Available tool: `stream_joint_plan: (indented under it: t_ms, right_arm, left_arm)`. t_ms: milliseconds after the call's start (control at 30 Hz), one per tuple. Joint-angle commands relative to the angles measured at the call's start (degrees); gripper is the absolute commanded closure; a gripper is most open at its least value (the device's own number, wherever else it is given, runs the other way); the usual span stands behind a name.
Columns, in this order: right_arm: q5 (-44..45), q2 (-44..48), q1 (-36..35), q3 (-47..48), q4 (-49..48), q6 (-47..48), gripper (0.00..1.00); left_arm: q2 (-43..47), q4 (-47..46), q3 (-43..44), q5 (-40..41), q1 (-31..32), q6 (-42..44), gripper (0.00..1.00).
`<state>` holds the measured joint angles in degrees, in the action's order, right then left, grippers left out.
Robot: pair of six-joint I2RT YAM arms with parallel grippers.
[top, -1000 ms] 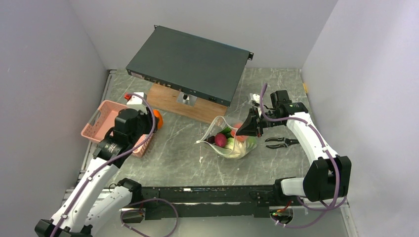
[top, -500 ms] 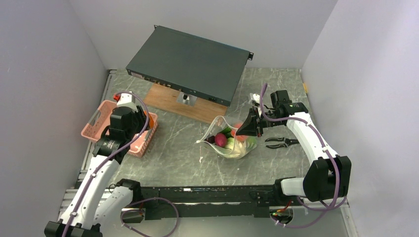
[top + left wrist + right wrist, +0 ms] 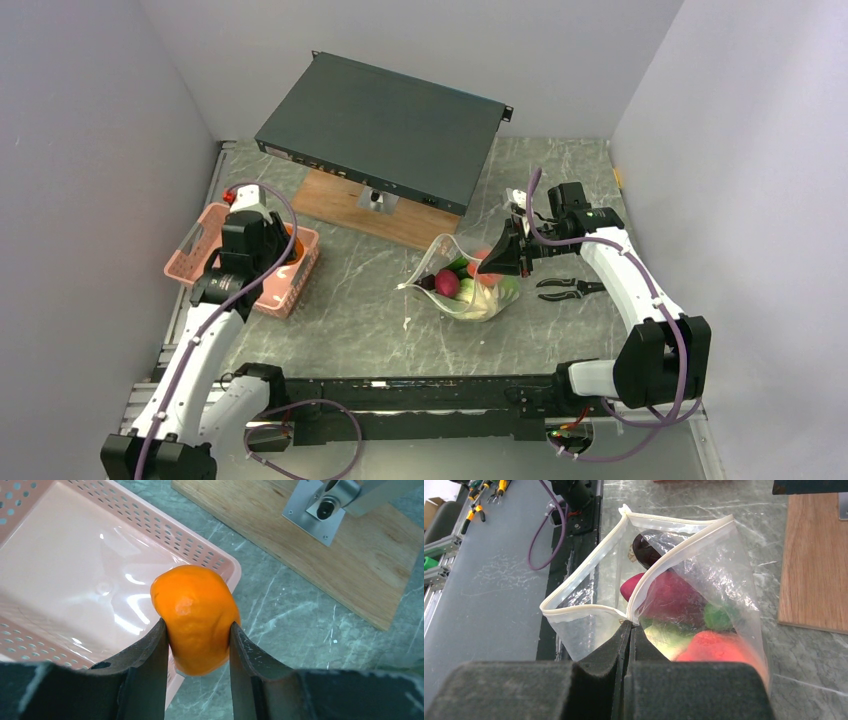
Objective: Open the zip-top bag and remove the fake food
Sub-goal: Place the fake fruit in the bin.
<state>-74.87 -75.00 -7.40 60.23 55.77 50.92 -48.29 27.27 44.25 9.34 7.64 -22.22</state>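
- The bag [image 3: 684, 575] sits open-mouthed straight ahead of the right claw [image 3: 630, 630], with its zip rim spread into a wide loop and its bottom on the table [image 3: 360, 300].
- That claw is squeezed fully together on the near rim of the bag, with the zip strip pinched between its pads.
- Through the plastic, a dark purple piece [image 3: 649, 547] lies farthest from the claw and a red-pink fruit [image 3: 666, 592] is just this side of it. A green lump [image 3: 716, 616] and a pale green head [image 3: 664, 637] come next, and a red fruit [image 3: 714, 650] is nearest.
- The orange ball [image 3: 195, 615] is out of the bag, well off to the side in the left claw [image 3: 197, 627].
- That claw is closed only to the ball's width, with both fingers pressed against its sides.
- Under the left claw is the pink basket [image 3: 200, 545], and the ball hangs over its corner. I cannot tell whether they touch.
- Ahead of the left claw and to its right lies a wooden board [image 3: 350, 575], with a black box [image 3: 385, 130] on top of it.
- Black pliers [image 3: 567, 289] lie on the table behind the right claw, beside its arm.
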Motion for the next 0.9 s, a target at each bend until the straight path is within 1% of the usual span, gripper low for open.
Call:
stream_joint_plan:
  t_ms: [0,467,567,633,867]
  right_arm:
    - [-0.54,0.65,0.32,-0.40,-1.43,0.41,1.00]
    - [-0.46,0.31,0.65,-0.20,-1.34,0.41,1.00]
    - [-0.50,0.13,0.54,-0.11,-1.32,0.46,1.00]
    - [-0.47,0.01,0.58,-0.03,-1.32,0.50,1.00]
    - [-0.41,-0.11,0.61,0.07,-1.20,0.59,1.00]
  left_arm:
    - [-0.93,-2.86,-0.35,0.63,-1.55,-1.03,1.00]
    - [-6.32,-3.59,-0.57,-1.16,-6.68,-1.03,1.00]
    - [-7.32,-4.23,-0.74,-2.35,-7.45,-1.11,1.00]
    - [-8.03,-4.48,-0.83,-3.29,-9.44,-1.23,1.00]
    - [-10.45,-6.08,-1.18,-6.59,-12.69,-2.62,1.00]
